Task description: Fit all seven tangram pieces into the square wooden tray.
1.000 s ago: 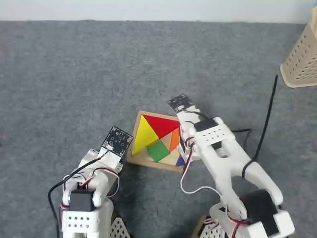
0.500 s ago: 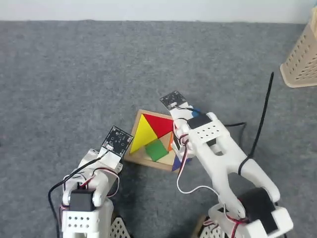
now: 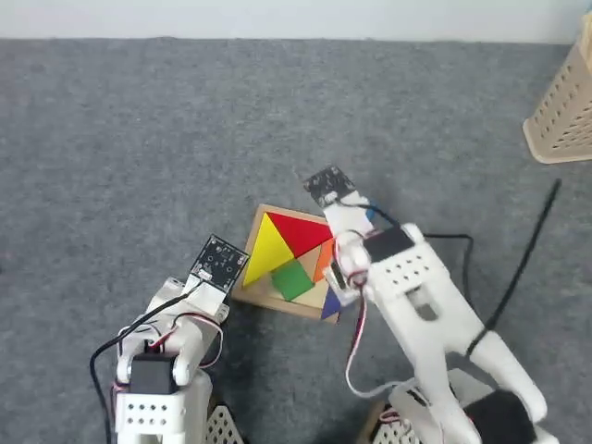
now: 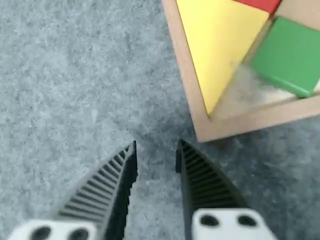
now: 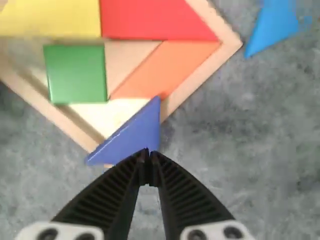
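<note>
Right wrist view: right pincer (image 5: 148,154), pressed together, is sitting right against the indigo triangle (image 5: 131,134), which is lying along the tray (image 5: 205,69) rim, half outside.

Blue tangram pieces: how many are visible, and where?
2. The dark blue triangle lies across the tray rim, by the right gripper; the light blue triangle lies on the carpet outside it.
</note>
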Controlling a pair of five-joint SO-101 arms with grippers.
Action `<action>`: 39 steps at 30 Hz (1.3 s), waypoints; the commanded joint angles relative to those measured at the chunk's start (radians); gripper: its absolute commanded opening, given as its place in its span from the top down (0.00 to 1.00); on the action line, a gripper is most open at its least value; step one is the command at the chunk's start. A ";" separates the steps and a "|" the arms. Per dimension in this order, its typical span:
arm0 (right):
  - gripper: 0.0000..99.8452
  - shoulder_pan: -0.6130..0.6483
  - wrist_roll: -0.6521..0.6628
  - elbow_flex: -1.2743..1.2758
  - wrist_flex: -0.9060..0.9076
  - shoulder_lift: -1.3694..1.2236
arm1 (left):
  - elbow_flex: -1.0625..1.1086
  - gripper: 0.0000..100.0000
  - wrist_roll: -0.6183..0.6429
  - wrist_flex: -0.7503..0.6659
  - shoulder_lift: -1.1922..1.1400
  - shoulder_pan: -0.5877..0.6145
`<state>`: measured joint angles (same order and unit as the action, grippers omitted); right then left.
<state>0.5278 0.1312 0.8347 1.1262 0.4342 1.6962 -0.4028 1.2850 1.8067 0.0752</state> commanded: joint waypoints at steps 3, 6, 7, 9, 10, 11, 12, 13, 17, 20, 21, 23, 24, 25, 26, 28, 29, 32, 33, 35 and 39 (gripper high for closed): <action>0.99 0.096 0.029 0.035 -0.028 0.024 | -0.012 0.88 0.011 -0.002 0.021 0.005; 0.99 0.101 0.025 0.035 -0.074 -0.038 | -0.012 0.88 0.011 -0.002 0.021 0.005; 0.99 0.099 0.025 0.035 -0.087 -0.065 | -0.012 0.88 0.011 -0.002 0.021 0.005; 0.99 0.097 0.014 0.034 -0.116 -0.116 | -0.012 0.88 0.011 -0.002 0.021 0.005; 0.99 0.097 -0.003 0.031 -0.131 -0.137 | -0.012 0.88 0.011 -0.002 0.021 0.005; 0.99 0.097 -0.017 0.015 -0.134 -0.163 | -0.012 0.88 0.011 -0.002 0.021 0.005; 0.99 0.096 -0.028 -0.003 -0.134 -0.185 | -0.012 0.88 0.011 -0.002 0.021 0.005; 0.99 0.094 -0.034 -0.023 -0.130 -0.203 | -0.012 0.88 0.011 -0.002 0.021 0.005; 0.99 0.094 -0.040 -0.097 -0.131 -0.272 | -0.012 0.88 0.011 -0.002 0.021 0.005; 0.99 0.094 -0.066 -0.141 -0.131 -0.320 | -0.012 0.88 0.011 -0.002 0.021 0.005; 0.99 0.096 -0.074 -0.153 -0.131 -0.337 | -0.012 0.88 0.011 -0.002 0.021 0.005; 0.99 0.099 -0.080 -0.176 -0.131 -0.369 | -0.012 0.88 0.011 -0.002 0.021 0.005; 0.99 0.099 -0.081 -0.189 -0.131 -0.384 | -0.012 0.88 0.011 -0.002 0.021 0.005; 0.99 0.099 -0.081 -0.201 -0.131 -0.400 | -0.012 0.88 0.011 -0.002 0.021 0.005; 0.99 0.101 -0.083 -0.209 -0.131 -0.410 | -0.012 0.88 0.011 -0.002 0.021 0.005; 0.99 0.101 -0.083 -0.221 -0.131 -0.423 | -0.012 0.88 0.011 -0.002 0.021 0.005; 0.99 0.101 -0.086 -0.229 -0.131 -0.424 | -0.012 0.88 0.011 -0.002 0.021 0.005; 0.99 0.101 -0.147 -0.249 -0.136 -0.424 | -0.012 0.88 0.011 -0.002 0.021 0.005; 0.99 0.101 -0.161 -0.259 -0.136 -0.424 | -0.012 0.88 0.011 -0.002 0.021 0.005; 0.99 0.101 -0.184 -0.276 -0.131 -0.423 | -0.012 0.88 0.011 -0.002 0.021 0.005; 0.99 0.071 -0.222 -0.282 -0.122 -0.351 | -0.012 0.88 0.011 -0.002 0.021 0.005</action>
<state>0.6229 -0.0606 0.5877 1.0127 0.0138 1.6962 -0.4028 1.2850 1.8067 0.0752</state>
